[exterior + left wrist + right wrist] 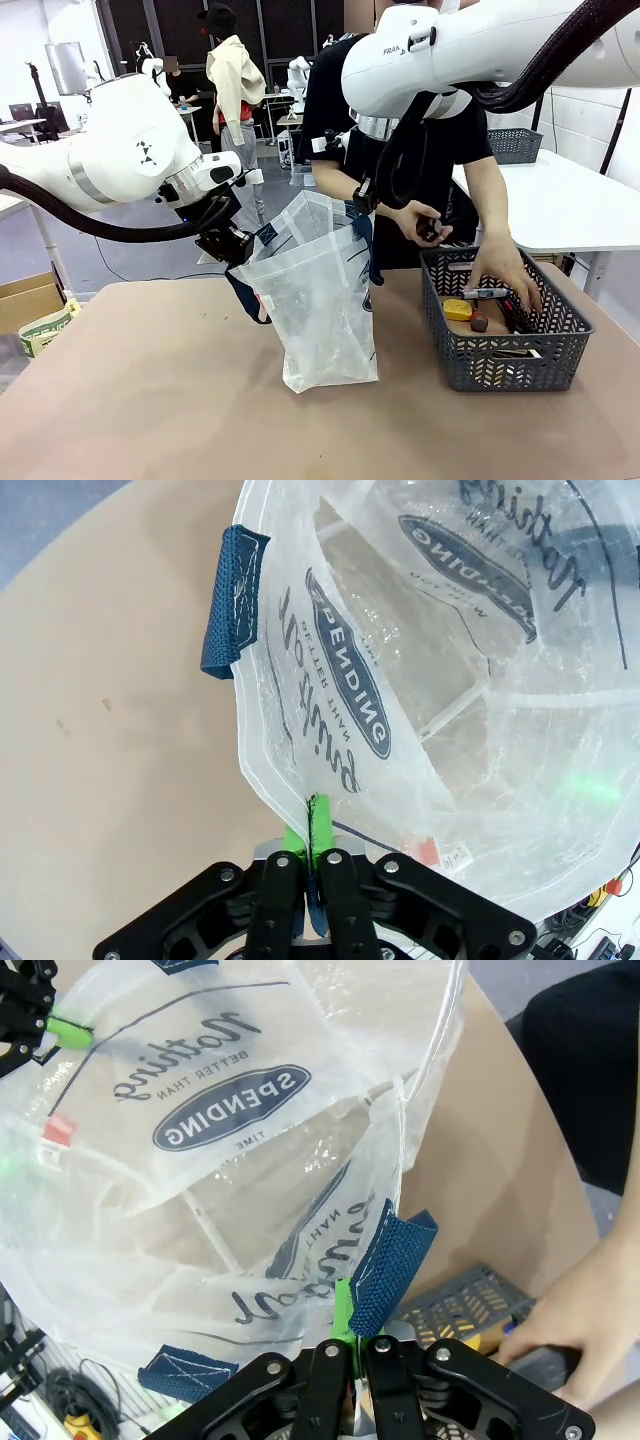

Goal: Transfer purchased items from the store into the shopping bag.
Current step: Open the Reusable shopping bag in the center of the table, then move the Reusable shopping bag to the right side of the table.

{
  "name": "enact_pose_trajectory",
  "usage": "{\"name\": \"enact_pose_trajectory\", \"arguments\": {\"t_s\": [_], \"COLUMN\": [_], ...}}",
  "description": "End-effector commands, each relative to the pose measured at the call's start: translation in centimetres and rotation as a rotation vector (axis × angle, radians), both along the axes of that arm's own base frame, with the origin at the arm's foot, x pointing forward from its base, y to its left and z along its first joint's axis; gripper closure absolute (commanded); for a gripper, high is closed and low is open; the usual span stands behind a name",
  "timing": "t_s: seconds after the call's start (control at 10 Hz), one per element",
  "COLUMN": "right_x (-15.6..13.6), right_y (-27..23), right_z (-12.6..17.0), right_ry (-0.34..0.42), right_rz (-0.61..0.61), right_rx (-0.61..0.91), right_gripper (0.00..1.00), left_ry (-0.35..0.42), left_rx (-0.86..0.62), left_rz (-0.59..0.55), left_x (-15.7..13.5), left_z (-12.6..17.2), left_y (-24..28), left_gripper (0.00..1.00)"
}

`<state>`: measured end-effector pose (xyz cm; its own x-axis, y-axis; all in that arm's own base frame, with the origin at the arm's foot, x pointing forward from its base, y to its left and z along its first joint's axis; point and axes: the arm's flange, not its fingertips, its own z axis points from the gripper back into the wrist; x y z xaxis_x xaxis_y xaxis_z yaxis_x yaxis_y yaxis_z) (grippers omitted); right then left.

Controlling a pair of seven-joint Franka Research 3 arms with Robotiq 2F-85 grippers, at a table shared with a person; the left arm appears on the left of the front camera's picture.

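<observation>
table: a wide tan tabletop (150, 400) carries the bag and the basket
person: a person in a black top (340, 110) stands at the far side, bent over the basket
bag: a translucent whitish plastic shopping bag (320, 290) with a dark oval "spending" logo stands on the table near the middle, just left of the basket, its mouth stretched open between the two grippers
basket: a dark grey rectangular plastic basket with slotted sides (500, 365) sits at the right of the table, close beside the bag
left gripper: the black left gripper (308, 825) has its green pads pressed together on the bag's rim at the side away from the basket
right gripper: the black right gripper (352, 1320) pinches the rim on the basket side, where a navy woven strap handle (390, 1260) folds over its fingers
hands: one hand (415, 218) is raised between bag and basket around a small dark item; the other hand (505, 270) reaches down into the basket
goods: a yellow tape measure and a small brown round piece (480, 323) lie inside the basket among dark flat things too small to tell
</observation>
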<state>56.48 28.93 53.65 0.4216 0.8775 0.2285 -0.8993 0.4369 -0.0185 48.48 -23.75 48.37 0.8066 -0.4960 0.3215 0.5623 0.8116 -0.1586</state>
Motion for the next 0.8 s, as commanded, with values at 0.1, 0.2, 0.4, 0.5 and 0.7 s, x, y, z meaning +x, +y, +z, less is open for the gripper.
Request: {"name": "enact_pose_trajectory", "arguments": {"t_s": [0.1,0.2,0.4,0.5,0.7], "right_x": [0.05,0.05,0.05,0.05,0.05], "right_y": [0.05,0.05,0.05,0.05,0.05], "right_z": [-0.03,-0.03,-0.03,-0.03,-0.03], "right_ry": [0.004,0.004,0.004,0.004,0.004], "right_rz": [-0.001,-0.001,-0.001,-0.001,-0.001], "right_rx": [-0.001,-0.001,-0.001,-0.001,-0.001], "right_gripper": [1.0,1.0,1.0,1.0,1.0], "left_ry": [0.001,0.001,0.001,0.001,0.001], "left_rx": [0.004,0.004,0.004,0.004,0.004], "left_rz": [0.002,0.002,0.002,0.002,0.002], "left_x": [-0.1,-0.1,-0.1,-0.1,-0.1], "left_z": [-0.19,-0.19,-0.19,-0.19,-0.19], "left_y": [0.1,0.1,0.1,0.1,0.1], "left_gripper": [1.0,1.0,1.0,1.0,1.0]}}
